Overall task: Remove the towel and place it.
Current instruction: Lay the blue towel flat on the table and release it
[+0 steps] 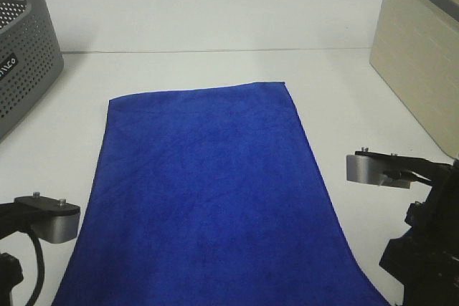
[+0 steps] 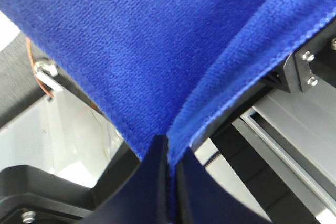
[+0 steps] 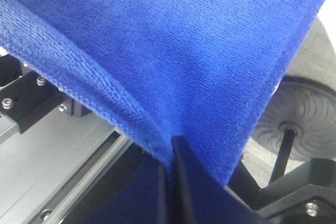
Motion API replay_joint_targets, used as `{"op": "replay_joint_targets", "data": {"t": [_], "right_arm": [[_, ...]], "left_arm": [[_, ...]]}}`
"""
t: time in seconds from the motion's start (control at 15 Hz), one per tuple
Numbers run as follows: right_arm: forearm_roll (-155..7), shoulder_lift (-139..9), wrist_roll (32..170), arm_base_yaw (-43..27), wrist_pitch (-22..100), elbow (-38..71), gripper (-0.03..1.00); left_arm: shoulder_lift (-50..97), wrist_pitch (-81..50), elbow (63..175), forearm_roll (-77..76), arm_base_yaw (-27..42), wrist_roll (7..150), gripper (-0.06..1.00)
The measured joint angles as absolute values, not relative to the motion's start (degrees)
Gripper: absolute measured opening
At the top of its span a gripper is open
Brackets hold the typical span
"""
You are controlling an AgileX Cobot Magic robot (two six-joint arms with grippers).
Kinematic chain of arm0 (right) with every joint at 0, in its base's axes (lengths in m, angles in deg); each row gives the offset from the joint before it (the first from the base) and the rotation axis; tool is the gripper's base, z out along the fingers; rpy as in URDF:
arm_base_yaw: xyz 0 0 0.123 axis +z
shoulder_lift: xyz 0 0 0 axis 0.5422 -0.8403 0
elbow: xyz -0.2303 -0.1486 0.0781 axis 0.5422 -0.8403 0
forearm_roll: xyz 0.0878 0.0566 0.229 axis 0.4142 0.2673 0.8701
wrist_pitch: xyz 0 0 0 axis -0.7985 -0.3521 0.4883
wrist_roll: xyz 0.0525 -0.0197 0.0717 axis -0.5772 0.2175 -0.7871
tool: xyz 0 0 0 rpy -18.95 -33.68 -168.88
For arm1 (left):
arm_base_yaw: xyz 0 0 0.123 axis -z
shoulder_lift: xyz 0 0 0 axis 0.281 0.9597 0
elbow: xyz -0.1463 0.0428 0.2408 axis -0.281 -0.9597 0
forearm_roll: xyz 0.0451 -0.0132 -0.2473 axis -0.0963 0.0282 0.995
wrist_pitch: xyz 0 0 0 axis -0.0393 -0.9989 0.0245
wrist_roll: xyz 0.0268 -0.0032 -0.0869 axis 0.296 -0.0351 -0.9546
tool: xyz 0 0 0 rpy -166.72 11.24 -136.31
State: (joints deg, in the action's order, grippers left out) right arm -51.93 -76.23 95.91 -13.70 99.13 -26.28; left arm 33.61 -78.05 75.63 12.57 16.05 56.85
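Grey perforated plastic basket (image 1: 21, 55) at far left of white counter (image 1: 337, 98). Left gripper (image 2: 168, 153) clamped on one near corner of the large deep blue plush towel (image 1: 208, 191), which lies spread mid-counter. Right gripper (image 3: 170, 153) pinches the other near corner. Beige box (image 1: 419, 62) at far right.

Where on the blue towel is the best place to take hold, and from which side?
At its two near corners, one claw each, coming in from the robot's side. The towel lies spread flat and wide, so a middle pinch would likely bunch it; the hemmed corners offer a thin edge. The left claw and right claw are shut on that hem.
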Motion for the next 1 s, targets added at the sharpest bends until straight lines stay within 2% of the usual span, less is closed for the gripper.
{"op": "replay_joint_targets", "data": {"t": [0.33,1.0], "right_arm": [[-51.87,-81.90,95.91,-13.75,97.87,-26.28,0.02],[-51.98,-82.30,96.43,-13.81,97.87,-26.28,0.02]], "left_arm": [[37.56,-76.84,75.63,12.85,16.05,57.88,0.00],[37.56,-75.24,75.63,13.77,16.05,57.94,0.01]]}}
